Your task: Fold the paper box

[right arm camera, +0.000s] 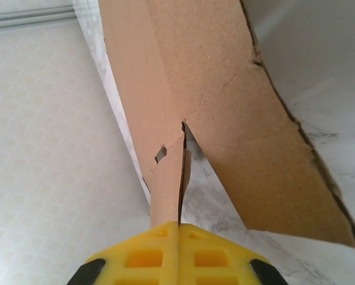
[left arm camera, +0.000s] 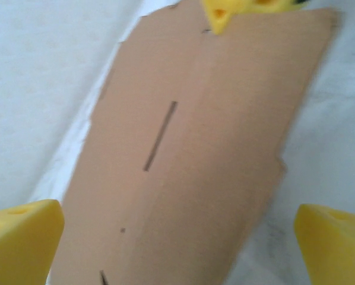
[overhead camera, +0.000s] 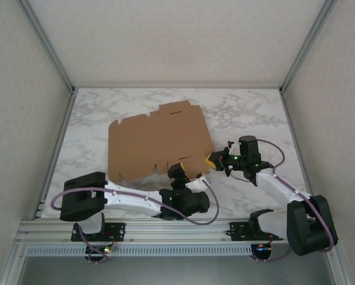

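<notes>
Paper box (right arm camera: 183, 71) edge inside right hand (right arm camera: 178, 234)

Matt brown cardboard paper box (overhead camera: 159, 142) on glossy marble-patterned table (overhead camera: 249, 113).

You find the paper box (overhead camera: 157, 142) with its near right part held up off the table (overhead camera: 249, 113), left of centre and in front of the back wall. The left gripper (overhead camera: 177, 171) sits over the box's near edge, with one finger on either side of the sheet. Just to its right, the right gripper (overhead camera: 212, 160) meets the near right corner, pinching a flap there.
</notes>
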### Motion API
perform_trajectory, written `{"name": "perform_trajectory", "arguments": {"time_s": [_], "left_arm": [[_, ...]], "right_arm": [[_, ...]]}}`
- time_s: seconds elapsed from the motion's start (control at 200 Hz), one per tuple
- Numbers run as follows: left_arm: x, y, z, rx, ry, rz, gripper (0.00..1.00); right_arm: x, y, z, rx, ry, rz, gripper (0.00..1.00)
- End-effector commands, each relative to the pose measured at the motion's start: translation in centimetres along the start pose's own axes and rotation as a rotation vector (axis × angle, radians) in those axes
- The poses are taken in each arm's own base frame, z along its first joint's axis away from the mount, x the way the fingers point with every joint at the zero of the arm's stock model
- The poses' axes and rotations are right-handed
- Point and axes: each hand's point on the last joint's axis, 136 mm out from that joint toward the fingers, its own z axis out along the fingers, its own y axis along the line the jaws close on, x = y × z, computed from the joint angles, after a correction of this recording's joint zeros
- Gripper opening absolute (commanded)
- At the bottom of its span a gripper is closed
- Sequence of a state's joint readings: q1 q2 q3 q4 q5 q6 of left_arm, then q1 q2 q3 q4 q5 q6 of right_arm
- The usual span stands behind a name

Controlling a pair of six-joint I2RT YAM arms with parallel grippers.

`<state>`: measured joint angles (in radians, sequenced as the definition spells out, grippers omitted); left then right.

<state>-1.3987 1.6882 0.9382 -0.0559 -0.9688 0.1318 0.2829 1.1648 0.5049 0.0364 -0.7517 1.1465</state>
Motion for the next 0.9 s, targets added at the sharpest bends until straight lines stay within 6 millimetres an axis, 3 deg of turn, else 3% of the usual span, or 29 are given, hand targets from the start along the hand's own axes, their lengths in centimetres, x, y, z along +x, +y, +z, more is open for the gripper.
{"name": "perform_trajectory", "arguments": {"time_s": [0.0,0.215,0.31,0.496,0.666,0.716,0.891], "left_arm": [[-0.5,3.0,-0.1,-0.205,-0.023,-0.028,0.94],[0.3,2.0,0.3,-0.178,-0.021,-0.017,0.63],[0.5,1.7,0.5,-0.166,-0.023,-0.025,0.54],[0.7,2.4,1.0,-0.173,-0.014,-0.046,0.33],[0.3,3.6,1.2,-0.182,-0.014,-0.074,0.04],[0.2,4.2,1.2,-0.185,-0.016,-0.090,0.00],[-0.5,6.9,0.5,-0.215,-0.028,-0.140,0.00]], "right_arm": [[-0.4,1.3,-0.8,-0.018,-0.031,-0.003,0.00],[-0.5,1.6,-1.0,-0.025,-0.037,0.004,0.00],[-0.5,1.7,-1.1,-0.026,-0.040,0.007,0.00],[-0.4,2.4,-1.4,-0.038,-0.045,0.005,0.00],[-0.3,3.3,-1.9,-0.047,-0.052,-0.003,0.00],[-0.2,3.8,-2.2,-0.053,-0.055,-0.012,0.10],[0.1,7.1,-4.8,-0.051,-0.104,-0.116,0.54]]}}
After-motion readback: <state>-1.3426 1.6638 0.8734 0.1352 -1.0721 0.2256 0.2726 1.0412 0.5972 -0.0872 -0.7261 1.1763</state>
